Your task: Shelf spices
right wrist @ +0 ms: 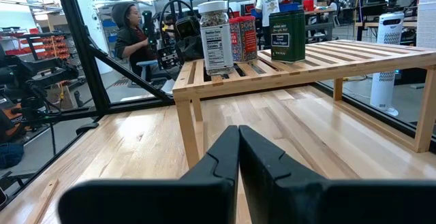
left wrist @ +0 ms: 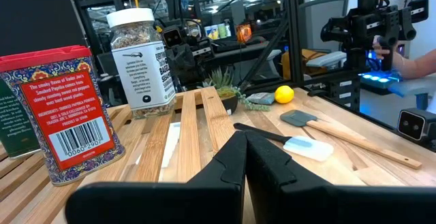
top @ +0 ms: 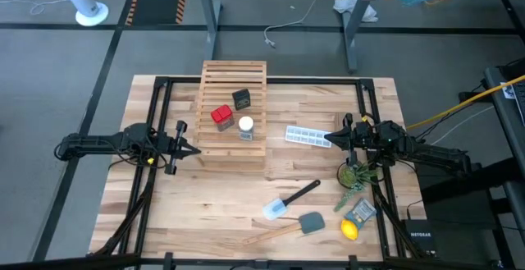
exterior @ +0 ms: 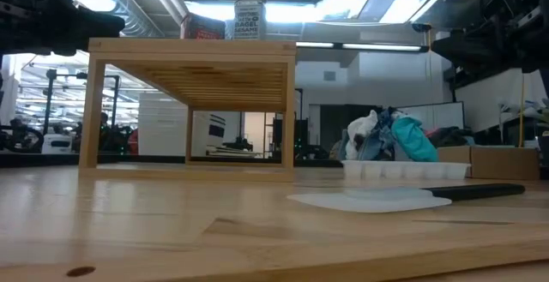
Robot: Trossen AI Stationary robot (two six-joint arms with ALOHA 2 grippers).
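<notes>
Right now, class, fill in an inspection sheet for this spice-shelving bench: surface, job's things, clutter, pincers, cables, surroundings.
Surface: light wooden table, bare at front left.
Job's things: red spice tin, dark tin and white-lidded clear jar all stand on the slatted wooden shelf.
Clutter: white ice-cube tray, two spatulas, small plant, lemon.
Pincers: left pincer shut, empty, beside the shelf; right pincer shut, empty, at the tray's end.
Cables: yellow cable at right; white cable on the floor.
Surroundings: desk, white fan base; people beyond the table.
</notes>
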